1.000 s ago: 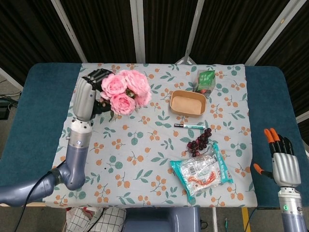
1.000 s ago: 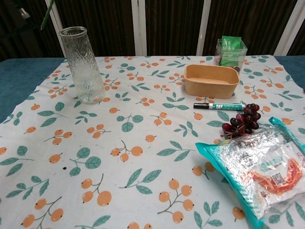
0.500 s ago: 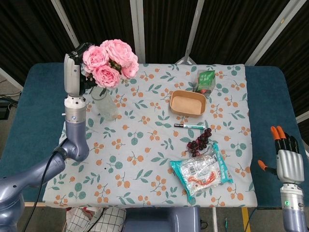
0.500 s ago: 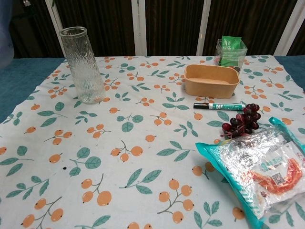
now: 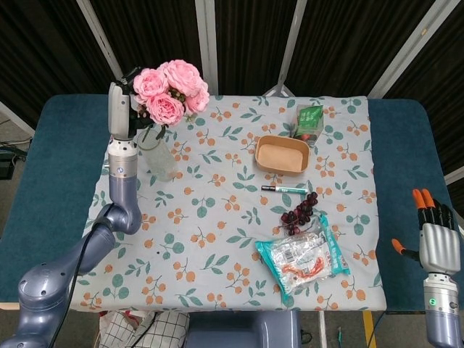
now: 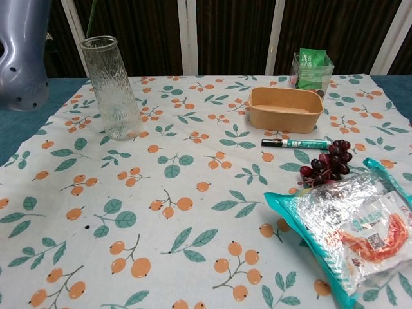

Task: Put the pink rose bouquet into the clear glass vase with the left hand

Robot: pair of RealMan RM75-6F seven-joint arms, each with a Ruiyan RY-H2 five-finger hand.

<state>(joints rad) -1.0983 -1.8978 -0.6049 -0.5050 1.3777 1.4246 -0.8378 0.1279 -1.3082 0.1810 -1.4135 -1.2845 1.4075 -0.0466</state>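
Over the last second the left hand (image 5: 119, 109) has carried the roses (image 5: 171, 89) level from over the left of the bench (image 5: 406, 138) back to the far left corner. They now sit directly above the vase (image 5: 158, 151) in the head view. In the chest view a green stem (image 6: 92, 18) shows above the vase (image 6: 111, 87) mouth, and the forearm has come into the far left of that picture. The fingers are grasping the bouquet at its stems. By my reading the stems are lined up over the opening but not yet inside; whether their tips have reached the rim cannot be told. What is left is to lower them and let go.

The right hand (image 5: 437, 243) hangs off the near right edge of the bench, fingers released and holding nothing.

Counted, there is one bouquet and one vase. To the right stand one empty brown tray (image 5: 282, 154) and one green packet in a clear box (image 5: 309, 122) at the far side. Nearer lie one pen (image 5: 283, 189), one bunch of dark grapes (image 5: 300, 212) and one snack bag (image 5: 301, 257).
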